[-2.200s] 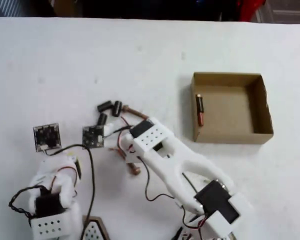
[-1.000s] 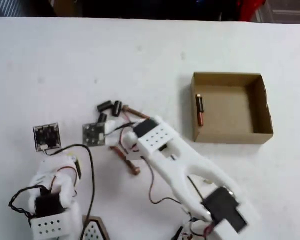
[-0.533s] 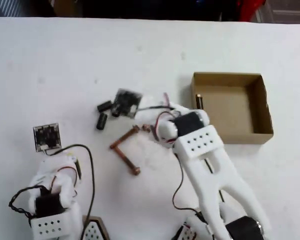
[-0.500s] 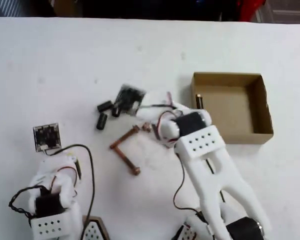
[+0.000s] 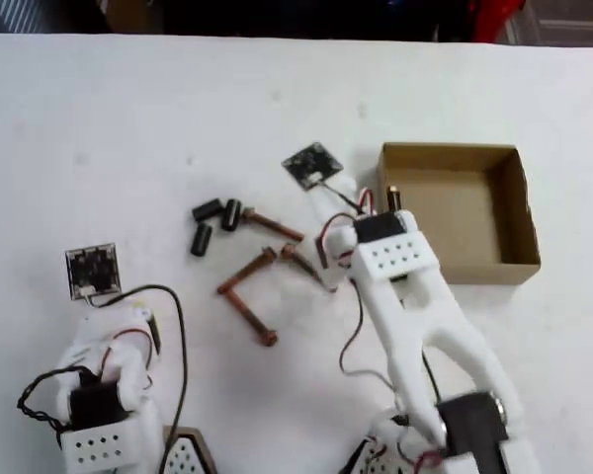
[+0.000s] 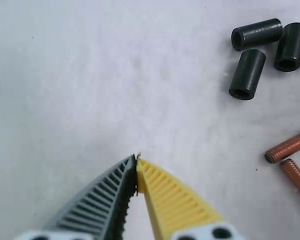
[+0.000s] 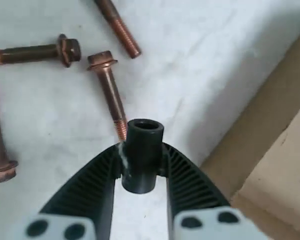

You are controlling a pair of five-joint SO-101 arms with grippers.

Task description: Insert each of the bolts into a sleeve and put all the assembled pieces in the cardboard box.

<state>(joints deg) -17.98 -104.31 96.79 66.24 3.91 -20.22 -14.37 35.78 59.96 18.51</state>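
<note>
Right claw (image 7: pixel 141 151) swung toward cardboard box (image 5: pixel 455 269), pinching black sleeve (image 7: pixel 142 162), left claw (image 6: pixel 136 163) pressed together

Four black sleeves (image 5: pixel 207 209): three lie loose on the table (image 5: pixel 128 118) at nine o'clock from the box (image 5: pixel 455 269), and one sleeve (image 7: pixel 140 177) is in the right gripper (image 7: pixel 141 152). Four copper bolts (image 5: pixel 245 272), all bare, lie at eight o'clock from the box. One box, with one piece (image 5: pixel 393 195) mostly hidden inside.
</note>
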